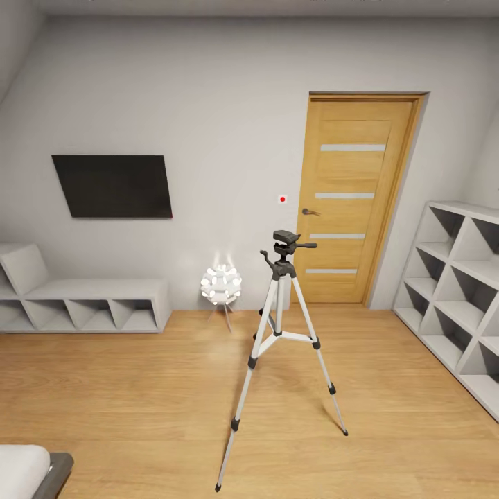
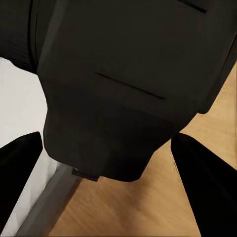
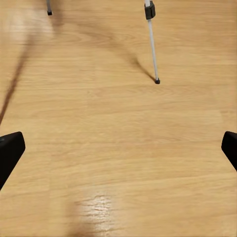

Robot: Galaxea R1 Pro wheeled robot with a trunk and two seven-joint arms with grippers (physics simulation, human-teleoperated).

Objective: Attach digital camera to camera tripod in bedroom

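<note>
The camera tripod (image 1: 283,333) stands on the light wood floor in the middle of the bedroom, silver legs spread and its black pan head (image 1: 285,244) bare on top. In the left wrist view the black digital camera (image 2: 128,74) sits large between the two dark fingers of my left gripper (image 2: 106,143), which is shut on its body. My right gripper (image 3: 118,148) hangs open over bare floor, its fingertips (image 3: 10,150) at the picture's edges. Two tripod legs (image 3: 152,44) and their feet show beyond them.
A wooden door (image 1: 350,201) is behind the tripod, a wall TV (image 1: 114,186) to its left. A white ball lamp (image 1: 221,285) stands near the wall. White shelves (image 1: 454,298) line the right, a low bench shelf (image 1: 83,301) the left. A bed corner (image 1: 31,471) is at lower left.
</note>
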